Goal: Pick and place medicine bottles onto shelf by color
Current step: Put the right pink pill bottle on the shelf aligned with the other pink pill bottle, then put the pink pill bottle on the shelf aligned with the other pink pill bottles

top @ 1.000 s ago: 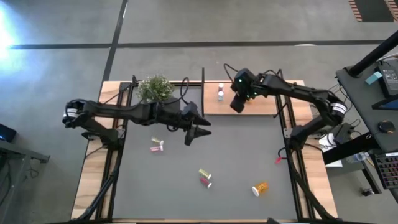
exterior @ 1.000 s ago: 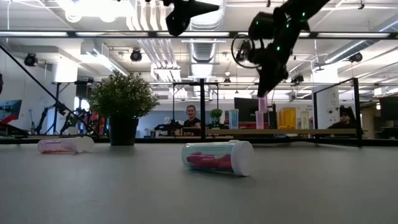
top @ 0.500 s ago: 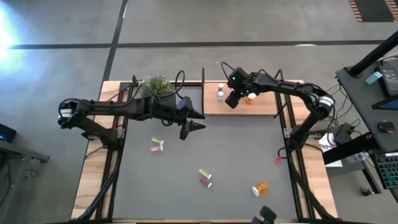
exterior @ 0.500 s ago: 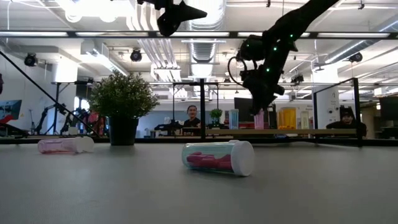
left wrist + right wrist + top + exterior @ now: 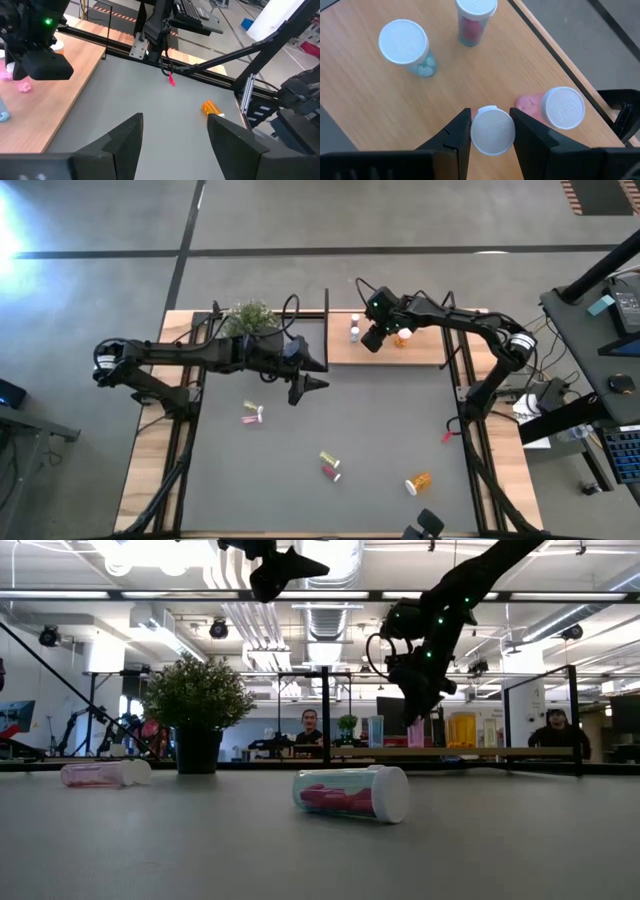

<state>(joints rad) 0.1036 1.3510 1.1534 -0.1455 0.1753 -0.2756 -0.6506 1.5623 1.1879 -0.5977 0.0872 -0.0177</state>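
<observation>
My right gripper point(image 5: 370, 340) is over the wooden shelf point(image 5: 425, 352), shut on a pink white-capped bottle point(image 5: 417, 734). Three more bottles stand on the shelf board point(image 5: 375, 105): a bluish one point(image 5: 406, 46), a red one point(image 5: 475, 15) and a pink one point(image 5: 559, 106). An orange bottle point(image 5: 402, 336) also shows on the shelf. My left gripper point(image 5: 322, 375) is open and empty, high above the table, left of the shelf. On the table lie a pink bottle point(image 5: 252, 415), a yellow-green one point(image 5: 328, 457), a red-pink one point(image 5: 331, 472) and an orange one point(image 5: 418, 482). My right gripper pinches the pink bottle at its white cap point(image 5: 492, 131) between its two fingers, which come from above and point down. The bottle is upright below the fingers, its base point(image 5: 417, 745) at the shelf board. Whether it stands on the board I cannot tell.
A bushy green plant point(image 5: 250, 320) stands at the far left of the table, beside the shelf. Thin black posts point(image 5: 325, 710) rise at the shelf's edges. A small red item point(image 5: 447, 437) lies near the table's right edge. People point(image 5: 310, 725) show in the room behind.
My right gripper has gone down and a little toward the table's left with the pink bottle, bringing it upright to the shelf board beside the standing bottles. My left gripper has drawn back a little toward the table's left and far side, still open.
</observation>
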